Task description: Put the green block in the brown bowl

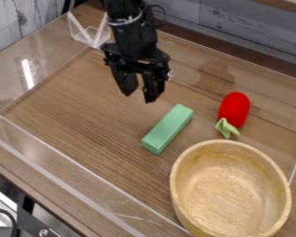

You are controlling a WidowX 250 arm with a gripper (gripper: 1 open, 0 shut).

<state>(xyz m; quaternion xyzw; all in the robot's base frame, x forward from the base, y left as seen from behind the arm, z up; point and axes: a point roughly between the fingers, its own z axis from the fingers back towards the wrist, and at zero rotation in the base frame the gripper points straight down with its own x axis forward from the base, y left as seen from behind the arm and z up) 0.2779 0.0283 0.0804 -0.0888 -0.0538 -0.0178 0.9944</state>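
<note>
A: Where's the block?
B: Light mint-green rectangular block (pixel 168 129) is flat on the brown wooden table (pixel 67 124). Lies diagonally, upper end toward the right. Not in the bowl.
A: Which bowl?
B: Big round light-tan wooden bowl (pixel 231 190), thick rim, visible grain. Lower right of the view, just beside the block, toward the viewer. Inside of it is bare.
A: Arm?
B: Black robot arm comes in from the top edge. Black two-fingered gripper (pixel 134 93) hangs over the table, up and left of the block in the view. Even with the block, no contact.
A: Jaws?
B: Apart. Two dark fingers with a gap between them, nothing clamped.
A: Anything near the bowl?
B: Red rounded object with a pale green tip (pixel 235 113), on the table beyond the bowl. Tip points down toward the rim, close to it. Block is to its left.
A: Rest of the view?
B: Clear transparent plastic-looking item (pixel 89 30) at top left, behind the arm's left side in the view. Another clear edge at the left border, too cut off to identify. Black cable (pixel 7 213) in the lower left corner.
</note>
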